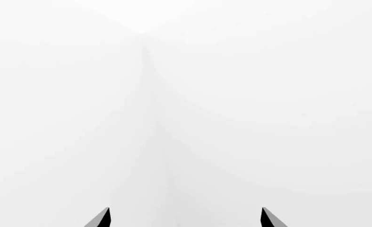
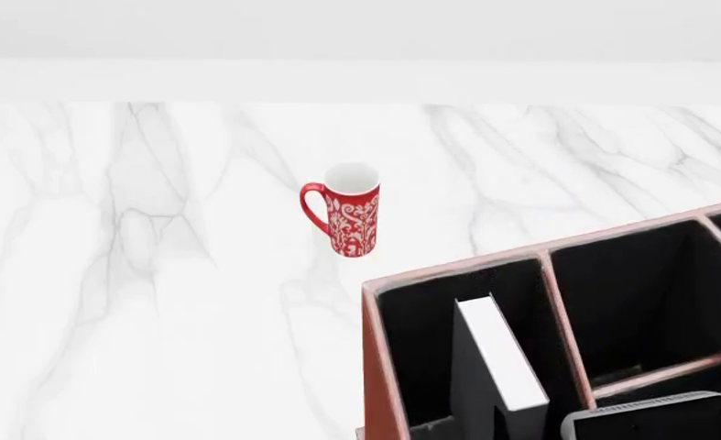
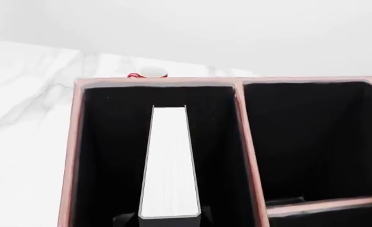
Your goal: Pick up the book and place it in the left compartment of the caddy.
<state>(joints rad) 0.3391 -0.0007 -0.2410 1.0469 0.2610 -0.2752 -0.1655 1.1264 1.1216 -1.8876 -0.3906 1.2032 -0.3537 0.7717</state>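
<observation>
Black, wedge-shaped fingertips of the left gripper [image 1: 186, 218] poke into the left wrist view, set well apart with only blank white wall between them. The right gripper's own fingertips show at the bottom edge of its wrist view, on either side of the book; a grey curved piece at the bottom edge of the head view may belong to that arm.

Straight ahead of the right wrist camera the book [image 3: 170, 165] stands on edge inside the left compartment [image 3: 104, 156], its white page edges facing up, finely lined, framed by thin black covers. In the head view it leans slightly, with dark space on either side.

The caddy [image 2: 378, 367] is a reddish-brown box with matte black lining and pale, worn-looking rims on its dividers. The shorter sections beside the long one look dark and hold nothing that can be made out.

Beyond the caddy, well apart from it, a red mug [image 2: 350, 213] with white scroll pattern and a loop handle stands upright on the glossy white marble table [image 2: 115, 275] with grey veins.
</observation>
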